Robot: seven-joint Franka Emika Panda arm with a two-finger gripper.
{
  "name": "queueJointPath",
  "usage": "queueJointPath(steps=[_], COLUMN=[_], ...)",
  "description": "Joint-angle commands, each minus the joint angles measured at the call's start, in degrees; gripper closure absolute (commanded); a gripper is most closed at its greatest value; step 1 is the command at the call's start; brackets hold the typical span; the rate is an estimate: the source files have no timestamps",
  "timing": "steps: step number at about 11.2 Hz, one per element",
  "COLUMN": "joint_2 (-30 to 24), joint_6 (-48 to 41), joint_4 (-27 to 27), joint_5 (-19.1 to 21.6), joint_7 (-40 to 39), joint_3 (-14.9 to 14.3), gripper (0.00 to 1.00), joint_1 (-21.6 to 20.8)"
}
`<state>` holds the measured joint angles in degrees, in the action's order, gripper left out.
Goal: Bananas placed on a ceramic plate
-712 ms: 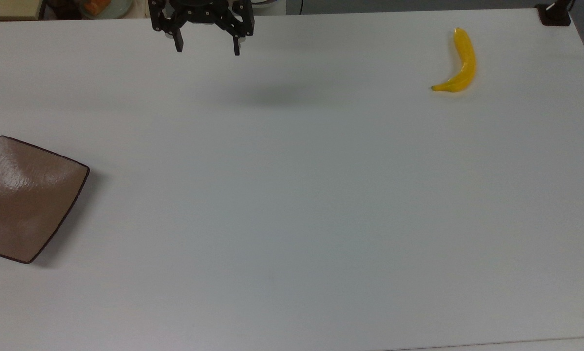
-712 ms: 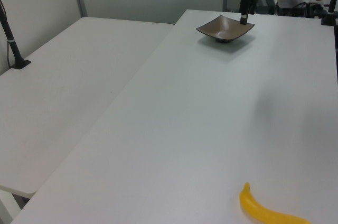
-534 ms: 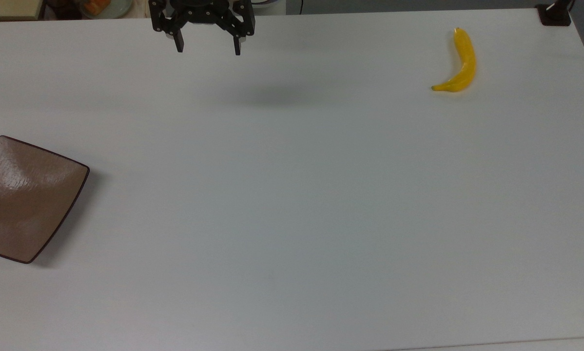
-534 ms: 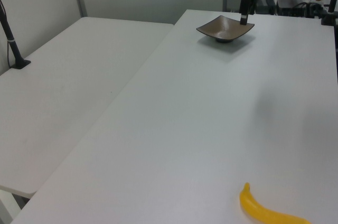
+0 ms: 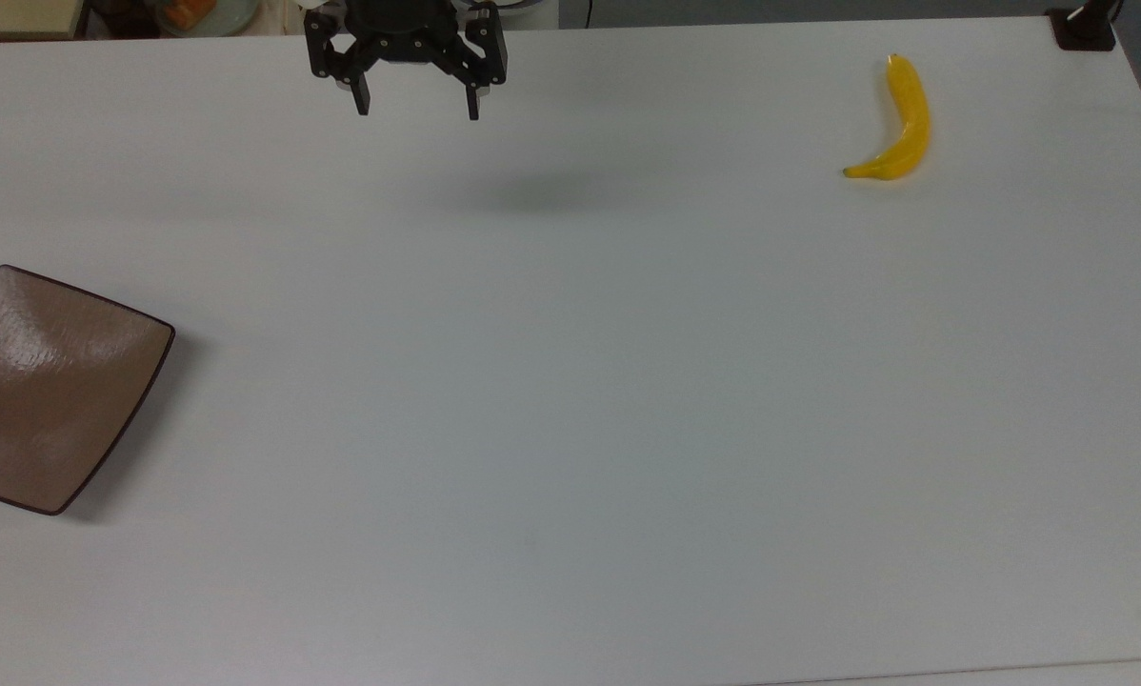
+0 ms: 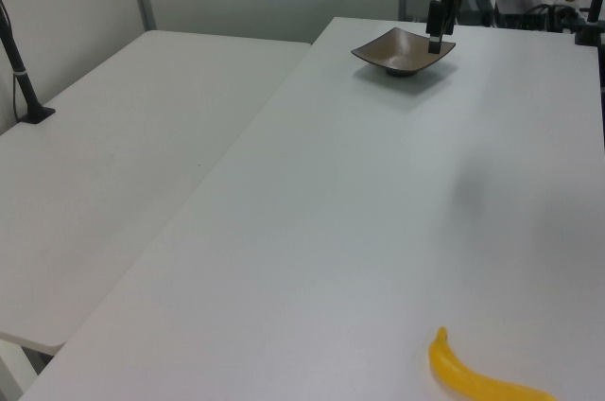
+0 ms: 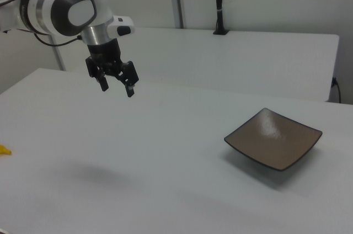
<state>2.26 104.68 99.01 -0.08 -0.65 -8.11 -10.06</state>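
1. While the white table (image 5: 570,381) lies bare between them, the banana (image 5: 902,121) sits at the top view's upper right and the ceramic plate (image 5: 51,389) at that frame's left edge, well apart, with nothing standing between.
2. At the top view's upper centre, the gripper (image 5: 417,107) hangs above the table with its black fingers spread wide and nothing held; a soft shadow lies on the table just below it.
3. A black post base (image 5: 1085,27) stands at the top view's upper right corner, near the banana.
4. Seen in the top view, the banana's long axis runs roughly up and down the frame; its greenish tip curls toward the lower left.
5. The right view shows the gripper (image 7: 116,86) in the upper left, plate (image 7: 274,138) at lower right.
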Motion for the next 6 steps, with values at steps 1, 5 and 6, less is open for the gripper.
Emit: queueJointPath(steps=[1, 5, 6], joint_2=[-0.77, -0.77, -0.77], joint_6=[1.49, 1.49, 1.49], joint_4=[1.18, 1.27, 1.36], joint_5=[0.78, 0.87, 0.96], joint_7=[0.03, 0.2, 0.29], joint_3=[-0.06, 0.02, 0.46], gripper=[0.0, 0.0, 0.0], joint_1=[-0.39, -0.39, -0.39])
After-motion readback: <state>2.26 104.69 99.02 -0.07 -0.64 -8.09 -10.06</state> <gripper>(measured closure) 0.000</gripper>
